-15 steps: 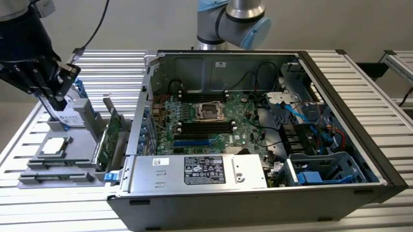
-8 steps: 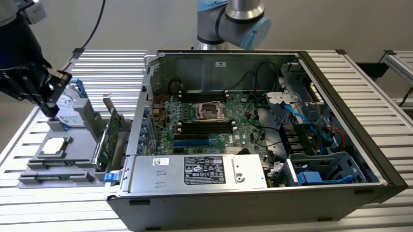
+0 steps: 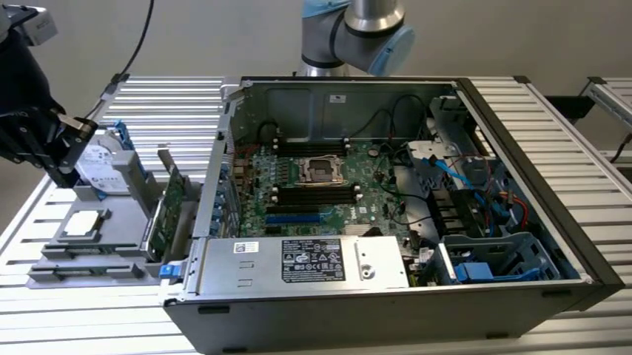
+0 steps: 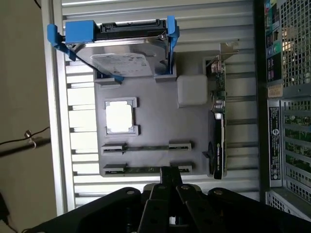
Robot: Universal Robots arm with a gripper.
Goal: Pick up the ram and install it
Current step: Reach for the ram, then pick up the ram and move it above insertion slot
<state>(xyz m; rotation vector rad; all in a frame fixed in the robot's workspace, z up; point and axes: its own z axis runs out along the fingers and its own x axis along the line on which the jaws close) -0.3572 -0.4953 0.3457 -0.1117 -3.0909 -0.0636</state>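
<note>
Two ram sticks lie edge-up in holders on a grey tray (image 4: 155,116), one (image 4: 146,146) beside the other (image 4: 146,169). My gripper (image 4: 170,175) is shut with nothing between its fingers, and its tips hover above the tray's edge, close to the nearer stick. In the exterior view the gripper (image 3: 61,171) hangs over the near end of the tray (image 3: 89,244), at the exterior view's left of the open computer case (image 3: 395,192). Long black memory slots (image 3: 316,194) show on the motherboard inside the case.
The tray also holds a hard drive in a blue caddy (image 4: 121,53), a processor chip (image 4: 120,116) and an upright green expansion card (image 4: 218,131) next to the case wall. Inside the case are cables (image 3: 445,159), a power supply (image 3: 306,260) and a blue drive cage (image 3: 493,259).
</note>
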